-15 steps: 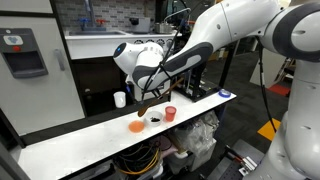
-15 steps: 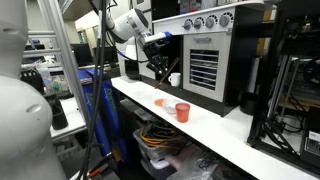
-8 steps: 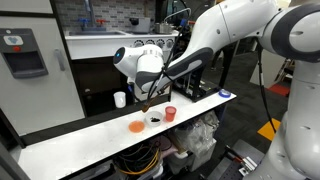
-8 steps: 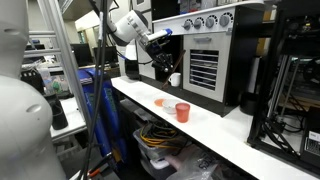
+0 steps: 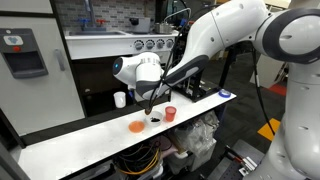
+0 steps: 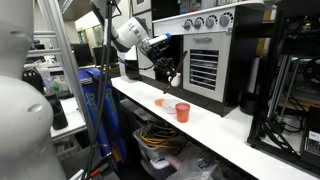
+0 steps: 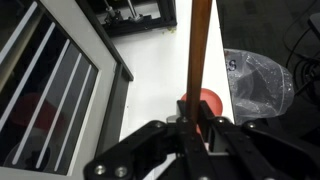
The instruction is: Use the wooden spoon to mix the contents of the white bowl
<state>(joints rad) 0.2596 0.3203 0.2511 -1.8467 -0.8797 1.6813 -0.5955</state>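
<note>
My gripper [image 7: 195, 124] is shut on the wooden spoon [image 7: 198, 60], whose long brown handle runs straight up the wrist view. In an exterior view the gripper [image 5: 150, 96] hangs above the white table with the spoon [image 5: 150, 107] pointing down towards the white bowl [image 5: 154, 119]. The bowl sits between a flat orange dish [image 5: 136, 126] and a small red cup [image 5: 170, 114], and its dark contents [image 5: 154, 119] show as a small patch. The spoon's tip is just above the bowl; I cannot tell whether it touches. The wrist view shows the red cup [image 7: 207, 103] below the jaws, not the bowl.
A white cup [image 5: 120, 99] stands behind the table [image 5: 70, 145]. A white appliance with a vented front [image 6: 205, 65] rises behind the dishes. A clear plastic bag [image 7: 256, 80] hangs past the table's edge. Cables and bins lie under the table.
The wrist has turned and shifted slightly along the table with the spoon still gripped. The dishes have not moved.
</note>
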